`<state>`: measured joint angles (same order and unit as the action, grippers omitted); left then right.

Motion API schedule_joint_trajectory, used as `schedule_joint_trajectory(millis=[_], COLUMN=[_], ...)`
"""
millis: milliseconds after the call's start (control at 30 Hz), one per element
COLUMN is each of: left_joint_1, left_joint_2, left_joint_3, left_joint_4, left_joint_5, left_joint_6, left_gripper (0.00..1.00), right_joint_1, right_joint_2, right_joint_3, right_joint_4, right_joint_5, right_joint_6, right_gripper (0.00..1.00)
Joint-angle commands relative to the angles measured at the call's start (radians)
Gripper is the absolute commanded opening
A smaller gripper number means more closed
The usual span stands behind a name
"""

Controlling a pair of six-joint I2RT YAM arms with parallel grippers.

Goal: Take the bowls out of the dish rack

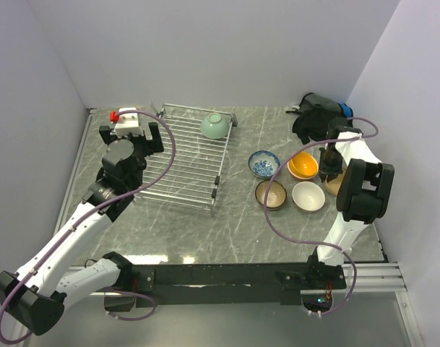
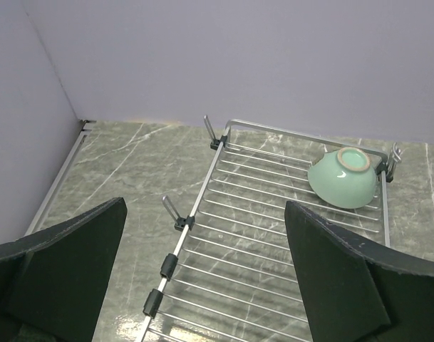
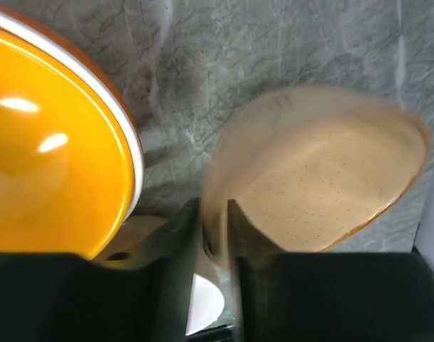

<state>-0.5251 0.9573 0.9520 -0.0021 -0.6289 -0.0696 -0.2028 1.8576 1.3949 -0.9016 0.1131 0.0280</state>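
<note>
The silver wire dish rack (image 1: pixel 187 163) lies left of centre. One pale green bowl (image 1: pixel 214 125) rests upside down at its far right corner; it also shows in the left wrist view (image 2: pixel 343 178) on the rack (image 2: pixel 252 235). My left gripper (image 1: pixel 136 137) is open and empty above the rack's left rim (image 2: pixel 202 285). My right gripper (image 1: pixel 331 172) is opening at the rim of a tan speckled bowl (image 3: pixel 323 178), low over the table at the right, beside the orange bowl (image 3: pixel 53 142).
On the table right of the rack stand a blue-patterned bowl (image 1: pixel 264 164), the orange bowl (image 1: pixel 303 165), a dark brown bowl (image 1: pixel 271 194) and a white bowl (image 1: pixel 308 196). A black bag (image 1: pixel 317 116) lies at the back right. Walls close in left and right.
</note>
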Motion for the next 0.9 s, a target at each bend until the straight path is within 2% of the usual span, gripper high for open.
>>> schedule_joint_trajectory(millis=[0,200,400,467,567,600,733,867], left_joint_1=[-0.004,-0.004,-0.006,-0.004,-0.004,-0.004,-0.004,-0.004], left_joint_2=[-0.019,-0.014,0.004,0.012,0.027,0.038,0.078,0.113], left_joint_3=[-0.001,0.001,0.007,0.01,0.013,0.013,0.028,0.04], left_joint_4=[0.042,0.039,0.03,0.022,0.019,0.017,0.005,-0.03], left_joint_5=[0.008,0.017,0.035,0.043,0.051,0.052,0.072,0.095], left_joint_6=[0.011,0.007,-0.002,-0.004,-0.006,-0.006,-0.022,-0.041], left_gripper=[0.99,0.99,0.99,0.99,0.99,0.99,0.99,0.99], right_joint_1=[-0.003,0.034,0.083,0.12,0.192,0.259,0.377,0.459], right_joint_2=[-0.011,-0.076,-0.236,-0.283,-0.4,-0.463,-0.584,-0.598], right_joint_3=[0.053,0.056,0.024,-0.005,-0.069,-0.088,-0.177,-0.175], right_joint_4=[-0.013,-0.017,0.015,0.052,0.139,0.168,0.378,0.532], right_joint_5=[0.002,-0.003,0.026,0.033,0.04,0.04,-0.093,-0.216], right_joint_6=[-0.005,0.009,0.046,0.064,0.07,0.069,0.055,0.018], right_gripper=[0.38,0.67,0.86,0.88,0.96,1.0,1.0,1.0])
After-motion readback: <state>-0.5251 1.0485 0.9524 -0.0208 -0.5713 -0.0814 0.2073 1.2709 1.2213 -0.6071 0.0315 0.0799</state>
